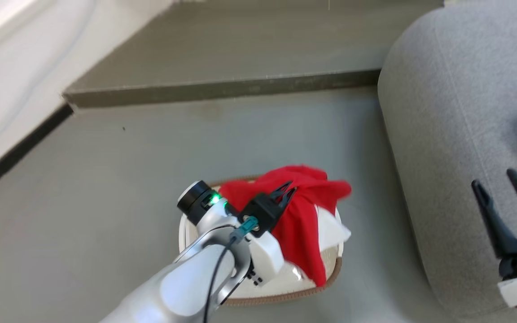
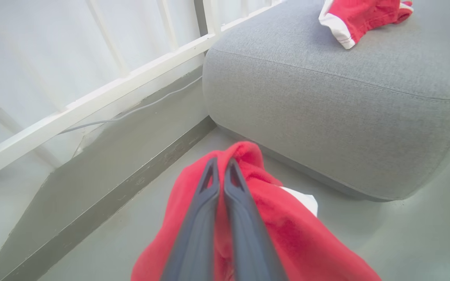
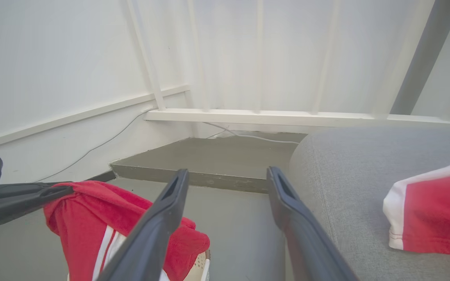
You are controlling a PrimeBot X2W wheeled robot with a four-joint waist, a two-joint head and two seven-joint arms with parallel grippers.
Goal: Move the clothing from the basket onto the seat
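Clothing (image 1: 305, 220): soft red fabric garment, clamped by left gripper (image 1: 289, 190).
Basket (image 1: 285, 297): cream brown-rimmed plastic, below gripper, holding garment's tail.
Right gripper (image 1: 494, 178): spread, empty.

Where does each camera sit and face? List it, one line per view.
Head: high, looking down at the basket, held clothing and seat; left arm, right fingers show.
Left wrist: along shut left fingers pinching clothing, toward seat.
Right wrist: past open right fingers toward the wall.
Shared: all show clothing, seat, second garment.
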